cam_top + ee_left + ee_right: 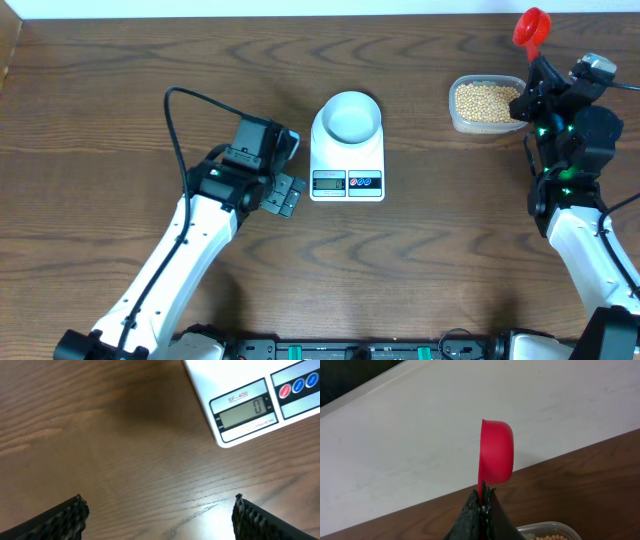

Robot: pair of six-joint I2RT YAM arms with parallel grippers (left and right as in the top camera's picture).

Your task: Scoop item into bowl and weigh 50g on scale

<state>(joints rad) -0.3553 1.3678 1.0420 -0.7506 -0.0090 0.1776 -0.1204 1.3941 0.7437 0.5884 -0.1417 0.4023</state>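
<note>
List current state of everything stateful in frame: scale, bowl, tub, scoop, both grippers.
scale: on, display reads 0
bowl: sitting on the scale, empty
clear tub: lidless, holding soybeans
red scoop: held by its handle, tipped on edge, inside not visible
left gripper: open, over the table beside the scale
right gripper: shut on red scoop

I count one scale (347, 168), one bowl (347, 117), one red scoop (531, 27), and one tub (487, 79) of many beans (485, 102).
</note>
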